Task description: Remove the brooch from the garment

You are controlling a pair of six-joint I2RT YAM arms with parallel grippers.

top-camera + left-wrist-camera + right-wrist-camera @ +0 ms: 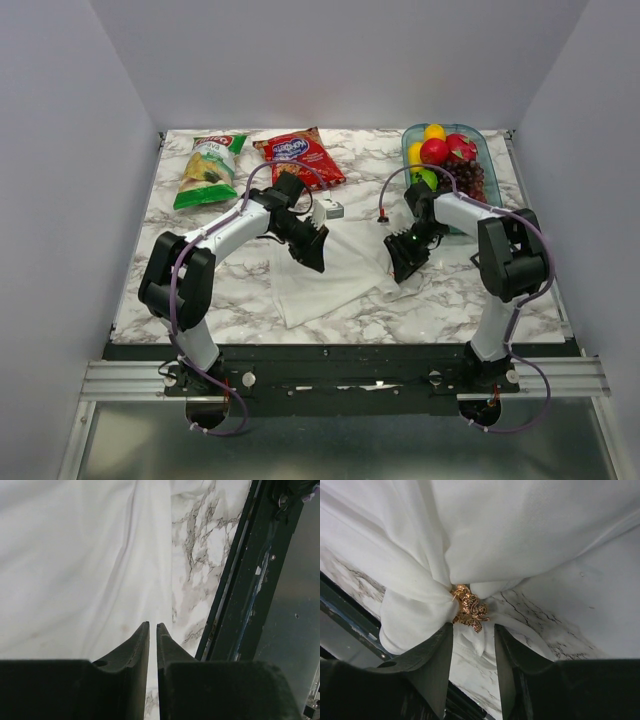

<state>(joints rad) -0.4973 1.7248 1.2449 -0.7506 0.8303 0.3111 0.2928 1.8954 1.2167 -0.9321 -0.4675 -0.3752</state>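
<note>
The white garment (pixel 335 278) lies crumpled on the marble table between my two arms. In the right wrist view the brooch (pixel 469 609) is a small golden, beaded, flower-like pin holding a bunched knot of the garment (pixel 520 530). My right gripper (pixel 472 626) is open, its fingertips just short of the brooch, one on each side and not touching it. From above, the right gripper (pixel 402 268) covers the brooch. My left gripper (pixel 310 255) hovers over the cloth's left part; in its wrist view the left gripper (pixel 153 625) has a narrow empty gap above the garment (pixel 75 555).
A green snack bag (pixel 210 168) and a red snack bag (pixel 298 155) lie at the back. A clear tray of fruit (pixel 470 135) stands at the back right. A small white object (pixel 333 209) sits behind the garment. The table's dark front rail (pixel 240 605) is close.
</note>
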